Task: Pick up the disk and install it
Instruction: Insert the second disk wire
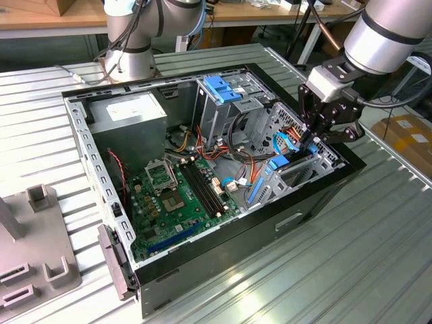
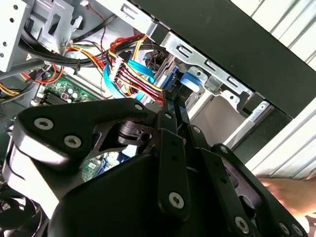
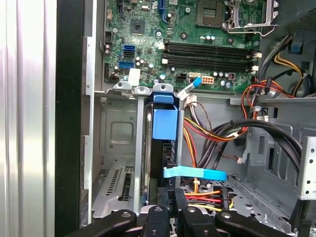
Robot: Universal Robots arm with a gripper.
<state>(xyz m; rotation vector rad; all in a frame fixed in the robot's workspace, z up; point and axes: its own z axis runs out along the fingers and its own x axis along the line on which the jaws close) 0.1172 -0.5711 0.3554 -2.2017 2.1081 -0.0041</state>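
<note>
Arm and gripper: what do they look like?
Arm: fat silver-grey tube with a dark band, light grey wrist block, black cable trailing off it. Gripper: black, built of bolted linkage plates with silver screw heads, narrow black fingers.

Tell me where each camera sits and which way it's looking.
Exterior view: off the arm, above, looking down into the open computer case; arm and gripper show.
First wrist view: on the arm, looking along the fingers at the disk and motherboard.
Second wrist view: behind the gripper, facing cables.
All share the case interior.
</note>
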